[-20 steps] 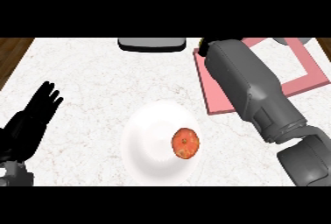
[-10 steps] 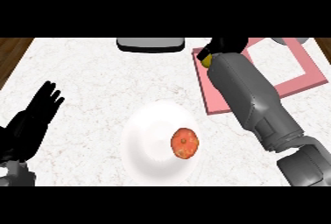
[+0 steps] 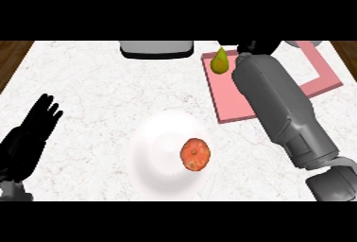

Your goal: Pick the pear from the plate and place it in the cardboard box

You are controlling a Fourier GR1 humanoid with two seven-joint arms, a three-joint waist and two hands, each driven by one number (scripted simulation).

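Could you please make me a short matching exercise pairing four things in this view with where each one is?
Things:
1. pear
2. orange fruit
3. left hand
4. grey container

Places:
A. on the white plate
B. at the counter's far edge
C. over the pink box
D. at the view's left, open and resting

Pairs: 1-C, 2-A, 3-D, 4-B

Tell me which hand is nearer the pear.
Right. The right hand is right beside the pear, over the pink box; the left hand rests open far off at the view's lower left.
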